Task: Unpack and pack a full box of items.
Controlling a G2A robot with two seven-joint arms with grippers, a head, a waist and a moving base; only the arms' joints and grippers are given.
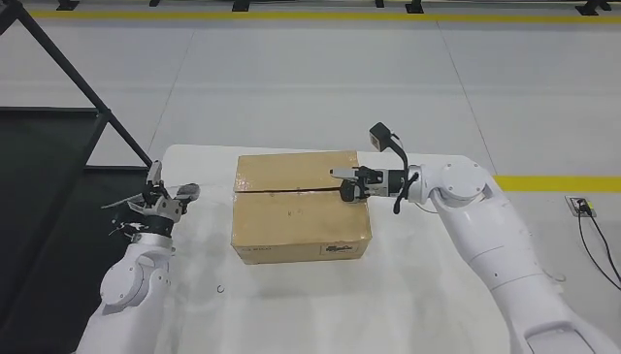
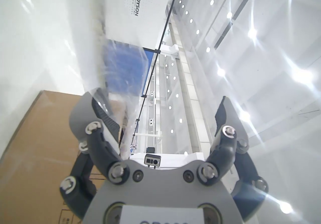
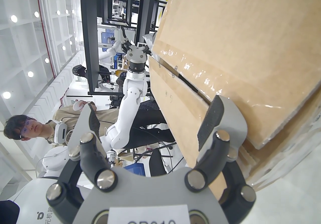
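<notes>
Top view shows the box [image 1: 301, 209] sitting mid-table [image 1: 291, 301], flaps down, with one arm at each end of it. The right gripper [image 1: 338, 183] lies level over the box's right top edge, at the end of the seam [image 3: 188, 84] that runs along the lid. The left gripper [image 1: 167, 187] is off the box's left end, near it but apart, and points upward.

Right wrist view: the gripper's fingers are spread wide. One finger [image 3: 213, 117] rests against the box top beside the seam end. The other finger [image 3: 87, 119] hangs free, away from the box. Nothing sits between them. Clear tape [image 3: 200, 77] covers the seam. The two flaps are slightly parted there, with a dark gap under the tape. The flap edge nearest the gripper is lifted a little off the box's side wall.

Left wrist view: this gripper's fingers are also wide apart and clamp nothing. A strip of clear film [image 2: 125, 72] clings to the pad of the finger [image 2: 105, 114] nearer the box and trails away from it past the fingertip. Whether the film reaches the box cannot be told. The box's side fills the corner beside that finger, not touching it.
</notes>
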